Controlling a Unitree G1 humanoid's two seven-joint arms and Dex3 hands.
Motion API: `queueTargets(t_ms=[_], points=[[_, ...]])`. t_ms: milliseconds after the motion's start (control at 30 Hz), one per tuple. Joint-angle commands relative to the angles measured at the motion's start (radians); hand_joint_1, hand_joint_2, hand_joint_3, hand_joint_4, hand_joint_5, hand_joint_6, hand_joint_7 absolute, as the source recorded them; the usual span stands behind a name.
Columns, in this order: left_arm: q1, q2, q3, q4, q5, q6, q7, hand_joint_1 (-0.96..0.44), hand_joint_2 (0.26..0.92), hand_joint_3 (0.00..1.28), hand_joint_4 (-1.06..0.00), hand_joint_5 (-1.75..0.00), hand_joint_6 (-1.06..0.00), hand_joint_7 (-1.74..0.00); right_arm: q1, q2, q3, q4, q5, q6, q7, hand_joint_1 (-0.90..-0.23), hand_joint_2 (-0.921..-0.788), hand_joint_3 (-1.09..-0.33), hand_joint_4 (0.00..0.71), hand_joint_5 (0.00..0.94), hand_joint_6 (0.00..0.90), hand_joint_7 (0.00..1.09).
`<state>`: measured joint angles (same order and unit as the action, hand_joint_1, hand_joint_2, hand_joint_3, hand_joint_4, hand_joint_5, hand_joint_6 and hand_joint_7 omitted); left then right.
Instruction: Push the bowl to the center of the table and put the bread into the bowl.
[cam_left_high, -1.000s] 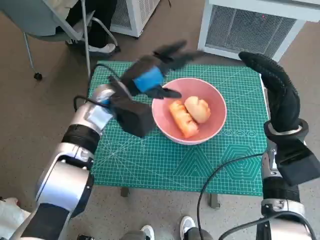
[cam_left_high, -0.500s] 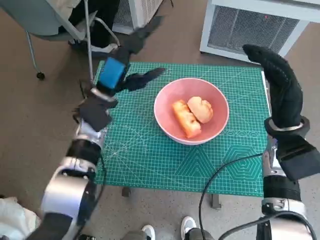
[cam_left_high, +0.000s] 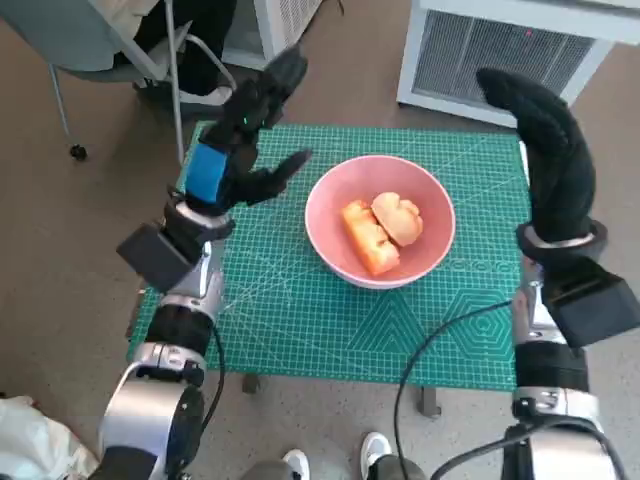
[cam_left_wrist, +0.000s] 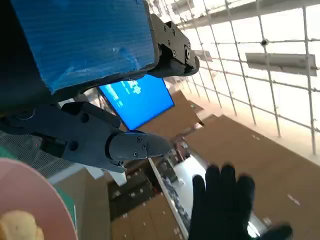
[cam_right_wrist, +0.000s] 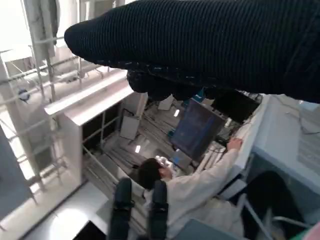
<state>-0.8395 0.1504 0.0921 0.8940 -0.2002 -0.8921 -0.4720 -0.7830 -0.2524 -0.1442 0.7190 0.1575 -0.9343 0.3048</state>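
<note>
Since 1.0 s ago the left hand (cam_left_high: 237, 150) has been drawn from the bowl (cam_left_high: 379, 218) toward 10 o'clock, fingers spread and empty like the raised right hand (cam_left_high: 547, 160), while the soft, light bread (cam_left_high: 384, 230), best cradled at its sides, lies in the rigid bowl mid-surface (cam_left_high: 300, 320).

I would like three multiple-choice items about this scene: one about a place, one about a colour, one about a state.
1. Where is the bread?
A. on the mat
B. in the bowl
C. on the floor

2. What colour is the bowl?
A. pink
B. blue
C. white

3. What does the left hand hold?
A. the bread
B. the bowl
C. nothing

Answers: 1 B, both pieces lie inside the bowl; 2 A, its rim and wall are pink; 3 C, the fingers are spread above the green mat, apart from the bowl.
</note>
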Motion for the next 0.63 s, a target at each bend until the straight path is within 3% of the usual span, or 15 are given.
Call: queueTargets(t_ms=[33, 633], points=[[0.038, -0.004, -0.009, -0.053, 0.017, 0.0, 0.0, -0.45, 0.921, 0.35, -0.32, -0.01, -0.37, -0.05, -0.001, 0.018, 0.006, 0.006, 0.024, 0.017, 0.027, -0.703, -0.921, -0.76, 0.243, 0.003, 0.313, 0.01], [0.059, -0.012, 0.004, -0.112, 0.008, 0.03, 0.007, -0.45, 0.921, 0.4, -0.33, 0.0, -0.37, -0.07, -0.011, 0.027, 0.009, 0.018, 0.003, 0.011, 0.03, -0.681, -0.921, -0.752, 0.246, 0.002, 0.323, 0.02]])
